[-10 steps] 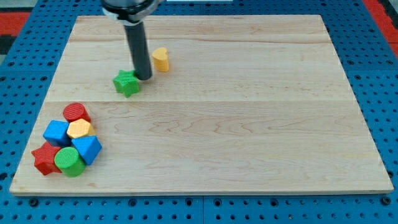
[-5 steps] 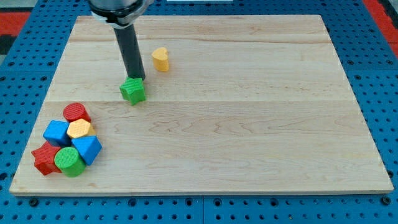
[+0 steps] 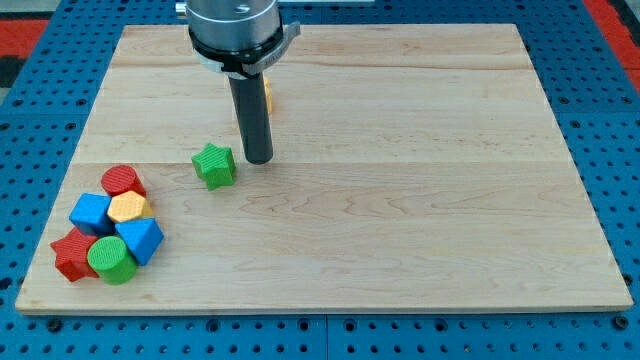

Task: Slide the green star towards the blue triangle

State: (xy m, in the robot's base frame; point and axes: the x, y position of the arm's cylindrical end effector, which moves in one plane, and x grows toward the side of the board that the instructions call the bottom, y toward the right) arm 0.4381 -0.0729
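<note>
The green star (image 3: pixel 215 165) lies on the wooden board (image 3: pixel 400 200), left of centre. My tip (image 3: pixel 259 158) is just to its right, with a small gap between them. The blue triangle (image 3: pixel 140 240) sits at the lower left, at the right edge of a cluster of blocks, down and left of the star.
The cluster also holds a red cylinder (image 3: pixel 122 181), a blue cube (image 3: pixel 90 212), a yellow hexagon (image 3: pixel 129 207), a red star (image 3: pixel 71 256) and a green cylinder (image 3: pixel 111 260). A yellow block (image 3: pixel 267 95) is mostly hidden behind the rod.
My tip moved from the star's top edge to its right side. The star shifted slightly down and right over the second, then further down.
</note>
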